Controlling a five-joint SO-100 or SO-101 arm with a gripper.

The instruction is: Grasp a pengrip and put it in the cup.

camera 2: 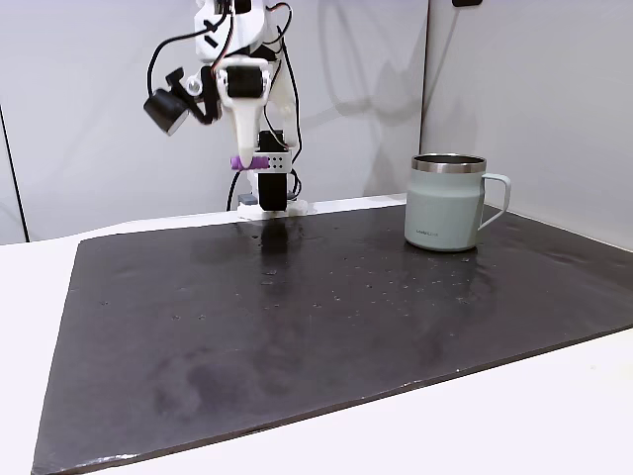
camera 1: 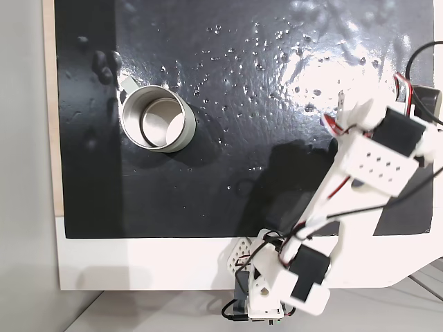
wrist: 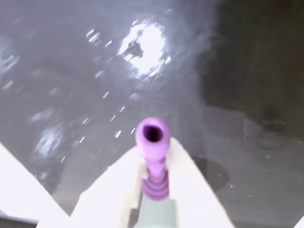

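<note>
The purple ribbed pengrip [camera 2: 247, 161] hangs high above the far part of the black mat, clamped between the fingers of my gripper [camera 2: 245, 166], which points straight down. In the wrist view the pengrip [wrist: 152, 152] stands out between the two white fingers [wrist: 190, 190], with its open end towards the camera. The silver cup [camera 2: 447, 203] stands upright on the mat to the right of the gripper in that fixed view, handle to the right. From above, the cup [camera 1: 158, 119] sits at the upper left with nothing visible inside, far from the arm [camera 1: 374, 162].
A glossy black mat [camera 1: 228, 180] with scattered bright specks covers the white table [camera 1: 138, 263]. The arm's base [camera 2: 267, 203] stands just past the mat's far edge. Wide bare mat lies between the gripper and the cup.
</note>
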